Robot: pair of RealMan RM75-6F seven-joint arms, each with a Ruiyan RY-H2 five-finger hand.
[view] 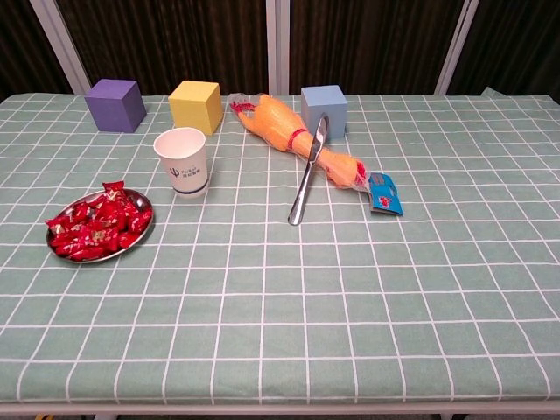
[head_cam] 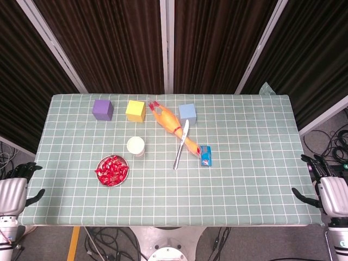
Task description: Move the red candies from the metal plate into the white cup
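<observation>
Several red wrapped candies (head_cam: pixel 111 169) (view: pixel 98 229) are heaped on a small metal plate (head_cam: pixel 124 161) (view: pixel 144 226) at the table's front left. Just behind it stands the white paper cup (head_cam: pixel 136 145) (view: pixel 184 161), upright and open-topped. My left hand (head_cam: pixel 14 190) hangs off the table's left front corner, fingers spread and holding nothing. My right hand (head_cam: pixel 329 191) hangs off the right front corner, likewise spread and holding nothing. Both show only in the head view, far from the plate.
A purple cube (head_cam: pixel 102 109), a yellow cube (head_cam: pixel 135 110) and a blue cube (head_cam: pixel 187 113) line the back. A bagged orange rubber chicken (head_cam: pixel 171 125) lies diagonally with a knife (head_cam: pixel 180 145) across it. A small blue packet (head_cam: pixel 205 156) lies beside them.
</observation>
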